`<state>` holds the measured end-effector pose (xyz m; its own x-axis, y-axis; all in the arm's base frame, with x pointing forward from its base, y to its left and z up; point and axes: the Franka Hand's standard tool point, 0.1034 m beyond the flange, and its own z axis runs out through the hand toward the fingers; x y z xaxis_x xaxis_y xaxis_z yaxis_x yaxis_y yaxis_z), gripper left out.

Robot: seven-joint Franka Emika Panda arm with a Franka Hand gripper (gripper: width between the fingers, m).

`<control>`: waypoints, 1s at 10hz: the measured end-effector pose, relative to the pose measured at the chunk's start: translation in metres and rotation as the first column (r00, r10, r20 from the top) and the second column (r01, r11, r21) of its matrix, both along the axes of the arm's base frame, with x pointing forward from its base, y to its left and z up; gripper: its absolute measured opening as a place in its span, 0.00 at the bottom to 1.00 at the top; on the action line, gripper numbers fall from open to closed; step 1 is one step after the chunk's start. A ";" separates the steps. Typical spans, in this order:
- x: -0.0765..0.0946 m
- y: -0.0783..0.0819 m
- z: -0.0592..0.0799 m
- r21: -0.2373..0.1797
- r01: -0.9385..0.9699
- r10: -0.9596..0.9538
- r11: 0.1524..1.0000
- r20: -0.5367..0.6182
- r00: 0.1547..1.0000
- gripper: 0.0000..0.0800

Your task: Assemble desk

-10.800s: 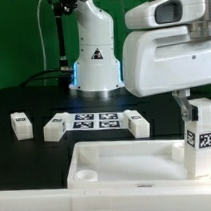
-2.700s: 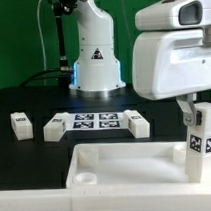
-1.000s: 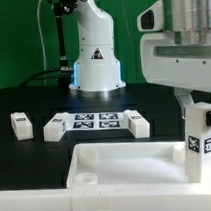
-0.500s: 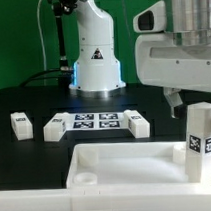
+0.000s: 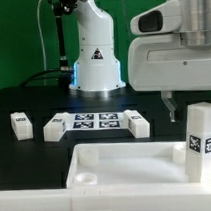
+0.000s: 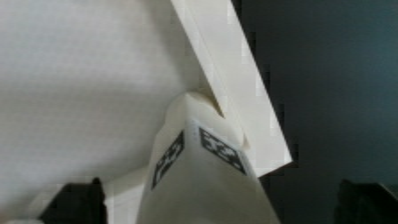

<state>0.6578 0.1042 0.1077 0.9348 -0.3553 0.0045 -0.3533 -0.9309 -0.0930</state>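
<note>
The white rimmed tabletop [image 5: 127, 162] lies at the front, with an open round socket [image 5: 85, 178] at its corner on the exterior view's left. One white square leg [image 5: 202, 138] with a tag stands upright in the corner on the exterior view's right. My gripper [image 5: 191, 99] hovers just above that leg, open and empty; one dark finger [image 5: 172, 108] hangs beside the leg's top. In the wrist view the leg [image 6: 205, 160] stands between my spread fingers [image 6: 75, 203], touching neither, over the tabletop [image 6: 80, 90].
Three loose white legs lie on the black table behind the tabletop: one [image 5: 21, 124] at the exterior view's left, one [image 5: 55, 126] beside the marker board [image 5: 94, 120], one [image 5: 139, 123] at its other end. The robot base [image 5: 95, 54] stands behind.
My gripper held the upright leg at the tabletop's corner, then opened. The leg stays standing in the corner.
</note>
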 end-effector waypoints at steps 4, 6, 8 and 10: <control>0.000 0.002 0.000 -0.045 -0.366 0.367 0.930 0.022 0.930 0.81; 0.001 0.000 0.001 -0.069 -0.519 0.521 0.852 0.023 0.853 0.81; 0.003 -0.007 0.004 -0.094 -0.669 0.674 0.737 0.019 0.739 0.81; 0.004 -0.008 0.004 -0.093 -0.679 0.683 0.729 0.018 0.731 0.69</control>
<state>0.6615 0.0961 0.1114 0.9236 0.3795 0.0541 0.3807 -0.9246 -0.0120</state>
